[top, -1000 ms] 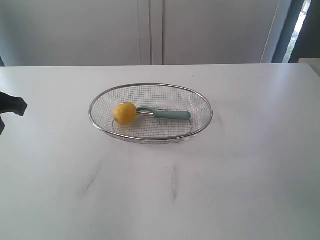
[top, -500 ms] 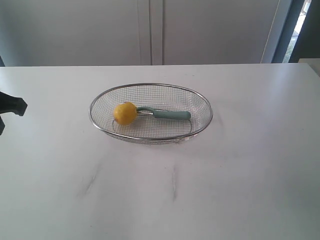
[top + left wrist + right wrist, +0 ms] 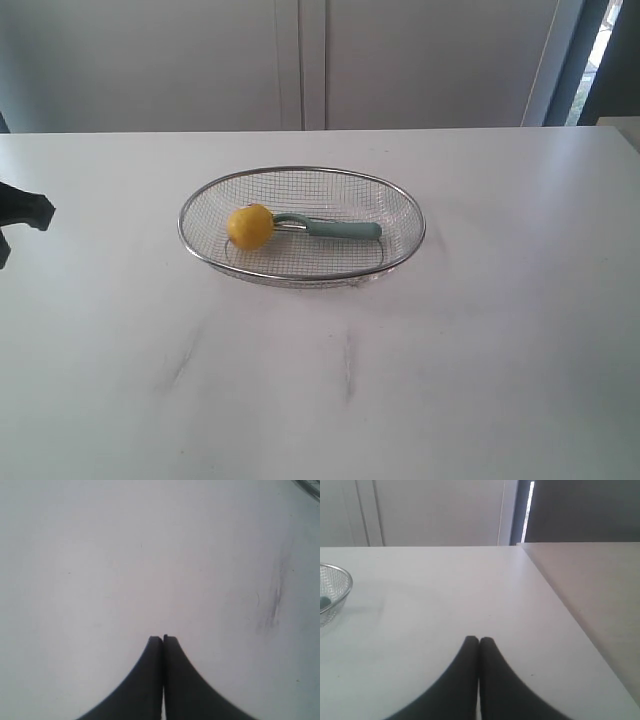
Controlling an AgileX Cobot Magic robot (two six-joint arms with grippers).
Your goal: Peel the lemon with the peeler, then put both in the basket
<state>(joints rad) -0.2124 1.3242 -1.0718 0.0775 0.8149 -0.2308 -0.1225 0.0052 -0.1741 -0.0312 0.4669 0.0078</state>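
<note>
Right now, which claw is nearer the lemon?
Left. The left claw sits shut over bare table on the lemon's side of the basket; the right claw is off beyond the basket's far end.

Yellow lemon (image 3: pixel 249 226), teal-handled peeler (image 3: pixel 342 230) — silver grid-mesh basket (image 3: pixel 405 252) — white table (image 3: pixel 480 360)

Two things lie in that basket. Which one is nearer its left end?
The round yellow lemon; the teal peeler beside it stretches toward the right end.
</note>
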